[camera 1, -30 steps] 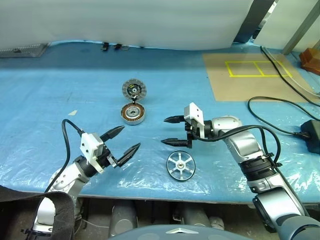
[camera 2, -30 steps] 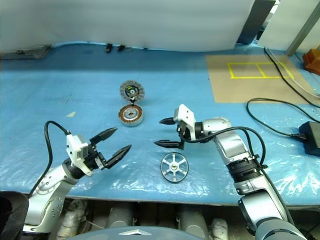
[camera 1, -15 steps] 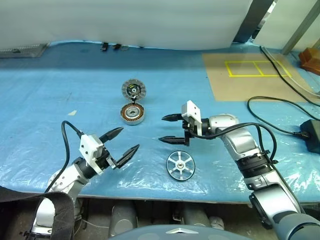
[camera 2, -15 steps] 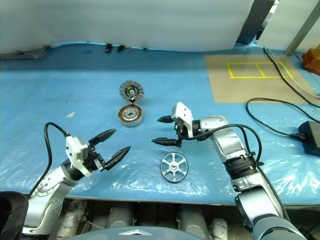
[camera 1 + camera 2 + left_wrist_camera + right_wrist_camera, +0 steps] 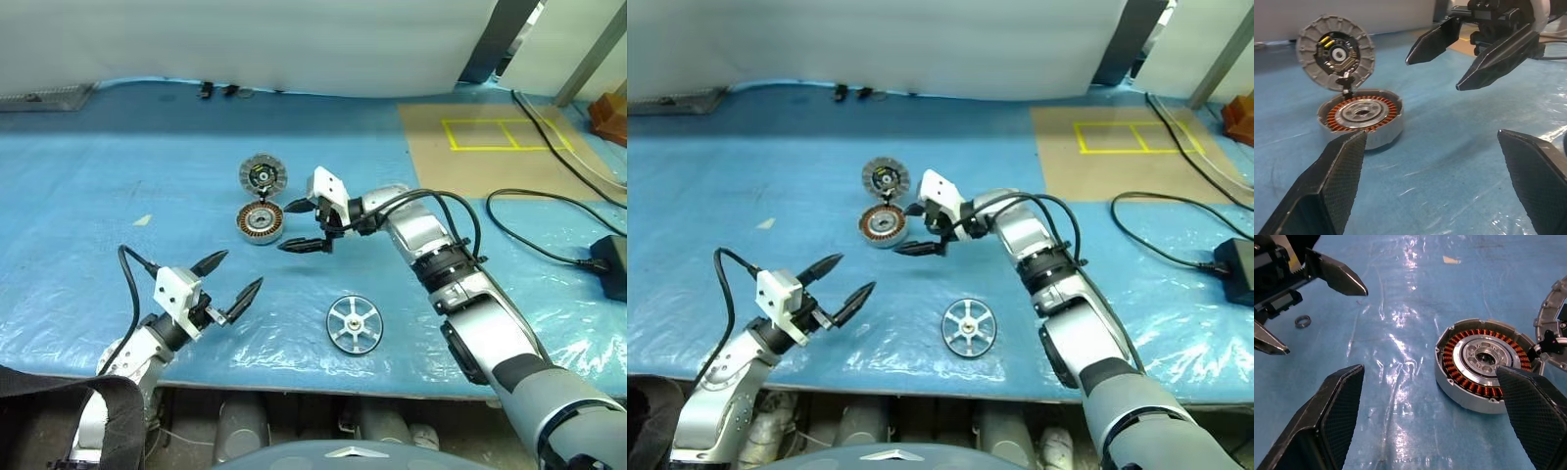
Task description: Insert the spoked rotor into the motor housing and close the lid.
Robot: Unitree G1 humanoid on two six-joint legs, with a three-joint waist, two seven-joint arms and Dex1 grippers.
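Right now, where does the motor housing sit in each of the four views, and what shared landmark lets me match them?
Left eye view: motor housing left of centre, beside the right tool.
Right eye view: housing left of centre, again beside that tool.
Left wrist view: housing centre-left.
Right wrist view: housing right of centre.
Shared landmark: the open lid, hinged at the housing's far edge.

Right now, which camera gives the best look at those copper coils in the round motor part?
The right wrist view: the motor housing sits close, its copper ring seen from above. The left wrist view shows it nearly as large but side-on, the lid standing open behind. Both eye views show it small and distant.
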